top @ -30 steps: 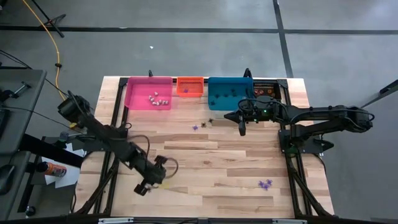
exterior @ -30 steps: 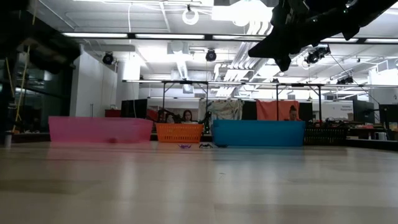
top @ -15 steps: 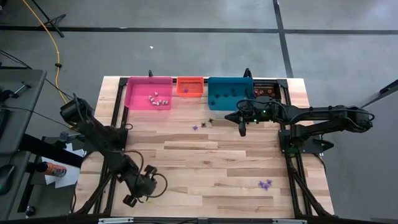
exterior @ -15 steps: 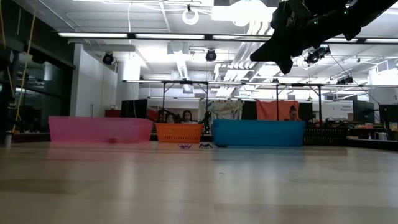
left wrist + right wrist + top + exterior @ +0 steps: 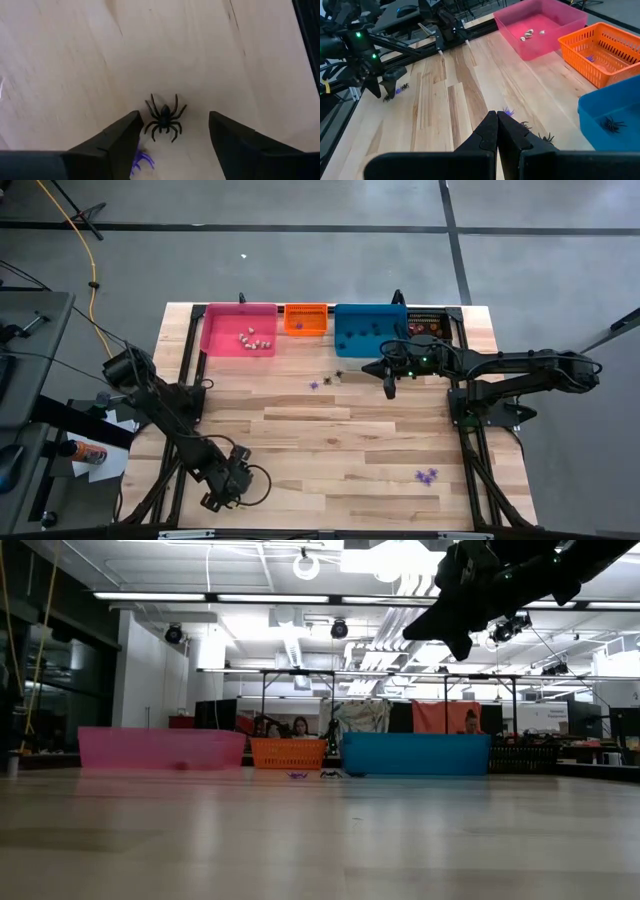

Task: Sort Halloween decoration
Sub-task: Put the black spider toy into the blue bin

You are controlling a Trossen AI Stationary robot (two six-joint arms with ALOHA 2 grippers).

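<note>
While its fingers stand spread wide over the bare wood, the left gripper (image 5: 222, 492) hangs low at the near left corner of the table (image 5: 330, 445), with a black spider (image 5: 164, 117) lying on the boards between the two fingertips and touched by neither; a purple trinket (image 5: 141, 161) lies just beside one fingertip (image 5: 125, 137), partly hidden by it. Seen from the right wrist camera, that same gripper (image 5: 390, 85) stands just above the table top, the small dark and purple pieces at its tips. Across the table, the right gripper (image 5: 389, 388) hovers in front of the blue bin (image 5: 369, 330) with its fingers (image 5: 489, 132) pressed together and nothing between them. On the wood beneath it, near the bins, lie a purple spider (image 5: 314, 385) and two dark spiders (image 5: 338, 376), close together. A cluster of purple pieces (image 5: 427, 475) rests well apart toward the near right side. Along the far edge the pink bin (image 5: 238, 330) holds several pale whitish trinkets (image 5: 254, 340), the orange basket (image 5: 306, 319) holds a purple piece (image 5: 590, 59), and the blue bin holds dark spiders (image 5: 611, 124). From table height, the three bins stand in a row with people seated in the room behind them.
</note>
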